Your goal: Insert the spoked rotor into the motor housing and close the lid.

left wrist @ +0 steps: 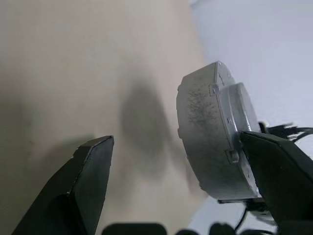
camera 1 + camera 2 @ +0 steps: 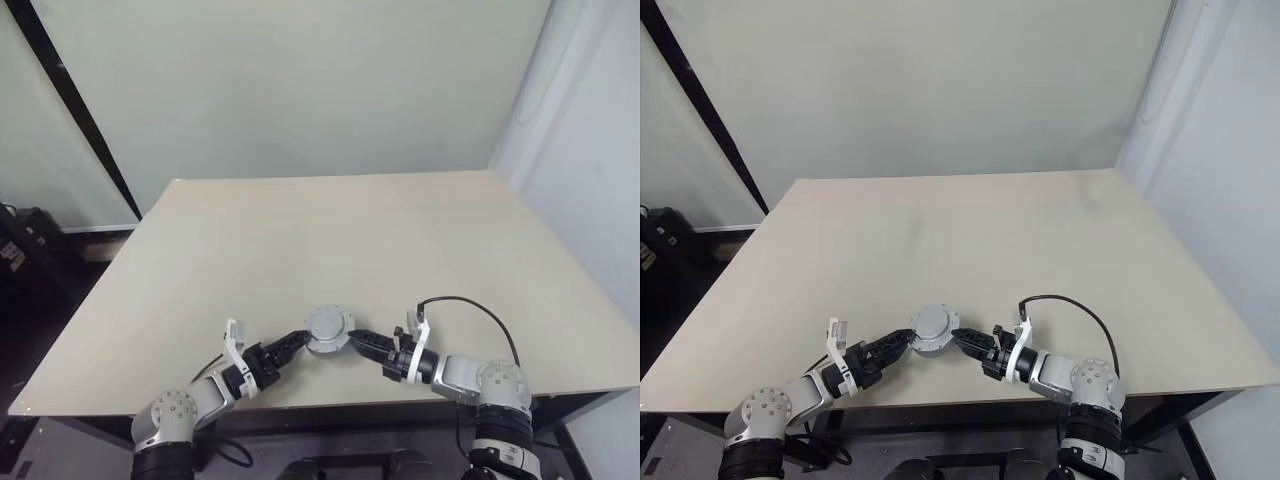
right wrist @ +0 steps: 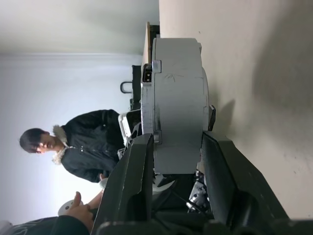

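While no writing is legible, right tool clamps motor housing, left tool agape

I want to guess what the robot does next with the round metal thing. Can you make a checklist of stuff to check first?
1. Right gripper clamps the closed motor housing by its two flat faces: ok.
2. Left gripper open, one finger well apart from the housing: ok.
3. Housing off the table, with its shadow below: ok.
4. Lid shut flat on the housing: looks ok, the seam is even in the right wrist view.
5. Rotor inside: cannot tell, the housing is closed.
6. Person in a black jacket behind the table, away from the arms: ok.
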Available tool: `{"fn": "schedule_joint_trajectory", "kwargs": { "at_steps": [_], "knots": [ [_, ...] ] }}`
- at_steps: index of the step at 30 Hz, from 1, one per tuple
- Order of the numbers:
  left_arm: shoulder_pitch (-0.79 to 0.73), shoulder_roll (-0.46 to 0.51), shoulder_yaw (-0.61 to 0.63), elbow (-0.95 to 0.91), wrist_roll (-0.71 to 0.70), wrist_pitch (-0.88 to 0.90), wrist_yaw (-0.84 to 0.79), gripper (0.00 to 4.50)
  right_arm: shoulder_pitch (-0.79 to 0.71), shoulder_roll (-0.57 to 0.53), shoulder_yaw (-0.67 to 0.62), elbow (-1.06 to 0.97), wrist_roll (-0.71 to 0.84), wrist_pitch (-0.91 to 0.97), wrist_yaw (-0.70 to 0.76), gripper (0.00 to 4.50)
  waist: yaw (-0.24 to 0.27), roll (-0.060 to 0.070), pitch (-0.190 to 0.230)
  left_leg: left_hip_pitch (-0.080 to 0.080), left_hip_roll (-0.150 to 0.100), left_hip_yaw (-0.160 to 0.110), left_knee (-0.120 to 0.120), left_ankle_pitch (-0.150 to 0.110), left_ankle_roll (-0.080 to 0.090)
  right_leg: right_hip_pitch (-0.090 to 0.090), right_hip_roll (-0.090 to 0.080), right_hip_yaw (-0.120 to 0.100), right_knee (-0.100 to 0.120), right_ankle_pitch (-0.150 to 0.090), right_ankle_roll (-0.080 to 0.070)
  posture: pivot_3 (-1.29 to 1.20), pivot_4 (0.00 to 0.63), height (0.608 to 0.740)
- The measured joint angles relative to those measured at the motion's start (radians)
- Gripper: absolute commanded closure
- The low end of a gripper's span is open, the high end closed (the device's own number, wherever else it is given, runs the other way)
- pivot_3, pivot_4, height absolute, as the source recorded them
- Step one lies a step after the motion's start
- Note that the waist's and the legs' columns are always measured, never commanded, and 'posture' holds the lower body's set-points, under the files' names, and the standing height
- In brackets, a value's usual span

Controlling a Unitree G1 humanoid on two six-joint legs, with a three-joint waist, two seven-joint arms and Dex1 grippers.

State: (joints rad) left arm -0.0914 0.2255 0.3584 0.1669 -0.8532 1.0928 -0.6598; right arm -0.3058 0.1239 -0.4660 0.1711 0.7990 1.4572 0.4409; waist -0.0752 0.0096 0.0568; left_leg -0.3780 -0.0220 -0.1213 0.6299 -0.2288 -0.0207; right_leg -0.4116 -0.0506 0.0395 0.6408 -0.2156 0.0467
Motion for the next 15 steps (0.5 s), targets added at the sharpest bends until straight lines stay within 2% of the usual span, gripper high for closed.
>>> {"fn": "schedule_joint_trajectory", "kwargs": {
  "at_steps": [5, 10, 15],
  "knots": [
    [-0.005, 0.001, 0.003, 0.000, -0.063, 0.070, -0.006, 0.00, 0.000, 0.005, 0.028, 0.000, 0.002, 0.004, -0.006, 3.31, 0.000, 0.000, 0.000, 0.000, 0.000, 0.000, 0.000, 0.000, 0.000, 0.000, 0.000, 0.000, 0.000, 0.000, 0.000, 0.00, 0.000, 0.740],
    [0.014, 0.044, 0.006, -0.001, -0.091, 0.112, -0.029, 0.00, 0.001, 0.005, 0.027, 0.000, 0.003, 0.000, -0.016, 3.31, -0.001, 0.000, 0.000, 0.000, 0.000, 0.000, 0.000, 0.000, 0.000, 0.000, 0.000, 0.000, 0.000, 0.000, 0.000, 0.00, 0.000, 0.740],
    [0.016, 0.021, 0.018, 0.000, -0.110, 0.128, -0.015, 0.00, 0.001, 0.005, 0.029, 0.000, 0.004, 0.002, -0.023, 3.31, 0.001, 0.000, 0.000, 0.000, 0.000, 0.000, 0.000, 0.000, 0.000, 0.000, 0.000, 0.000, 0.000, 0.000, 0.000, 0.00, 0.000, 0.740]
  ]
}}
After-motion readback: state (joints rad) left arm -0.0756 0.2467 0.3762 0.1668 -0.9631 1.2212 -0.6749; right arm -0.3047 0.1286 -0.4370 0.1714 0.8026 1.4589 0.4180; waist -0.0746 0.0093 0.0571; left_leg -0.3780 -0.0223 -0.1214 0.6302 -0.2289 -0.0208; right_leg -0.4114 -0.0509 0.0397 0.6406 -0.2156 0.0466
